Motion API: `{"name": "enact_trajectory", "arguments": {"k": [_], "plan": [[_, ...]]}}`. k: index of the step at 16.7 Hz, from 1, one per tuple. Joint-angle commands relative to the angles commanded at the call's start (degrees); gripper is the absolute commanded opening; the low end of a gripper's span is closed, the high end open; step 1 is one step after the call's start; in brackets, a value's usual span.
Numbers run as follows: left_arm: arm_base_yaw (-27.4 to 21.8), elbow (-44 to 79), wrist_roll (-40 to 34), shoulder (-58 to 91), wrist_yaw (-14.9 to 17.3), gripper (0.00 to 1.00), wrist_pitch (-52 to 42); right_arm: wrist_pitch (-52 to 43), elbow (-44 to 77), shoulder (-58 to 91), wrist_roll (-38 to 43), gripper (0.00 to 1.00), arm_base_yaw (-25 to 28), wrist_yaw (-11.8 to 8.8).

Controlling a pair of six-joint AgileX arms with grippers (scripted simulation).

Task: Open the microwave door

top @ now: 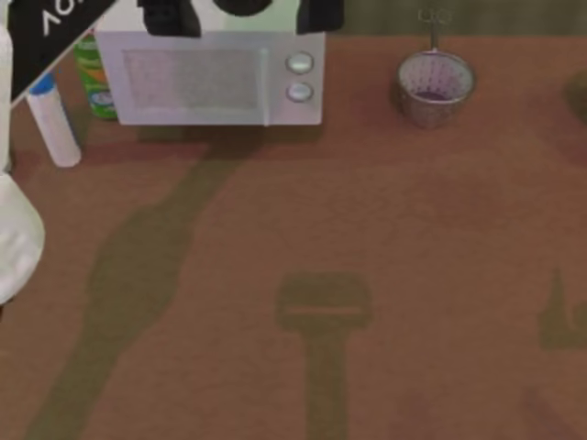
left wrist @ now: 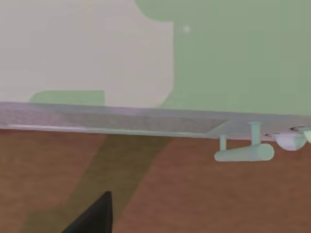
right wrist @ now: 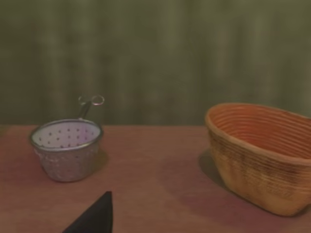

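Observation:
The white microwave (top: 211, 78) stands at the back left of the table with its two silver knobs (top: 300, 76) on the right panel. Its door (top: 188, 78), with the grey mesh window, lies flush and closed, the slim handle (top: 266, 82) beside the knobs. My left gripper (top: 243, 18) hovers high over the microwave's top, open, its black fingers (top: 170, 18) spread wide and holding nothing. The left wrist view looks down on the microwave top (left wrist: 87, 48), the handle (left wrist: 243, 153) and the table below. My right gripper is out of the top view; one of its fingertips (right wrist: 99, 213) shows, touching nothing.
A green bottle (top: 94, 78) and a white tube with a blue cap (top: 53, 124) stand left of the microwave. A metal strainer (top: 434, 87) sits at the back right, also in the right wrist view (right wrist: 66, 148) beside a wicker basket (right wrist: 262, 155).

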Motion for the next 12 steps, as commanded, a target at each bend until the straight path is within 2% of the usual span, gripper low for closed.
{"name": "enact_trajectory", "arguments": {"k": [7, 12], "plan": [[0.3, -0.3, 0.3, 0.9, 0.1, 1.00, 0.8, 0.0, 0.0, 0.0, 0.0, 1.00, 0.0, 0.0], [2.1, -4.7, 2.0, 5.0, 1.0, 1.00, 10.3, 0.0, 0.0, 0.0, 0.0, 1.00, 0.0, 0.0]]}}
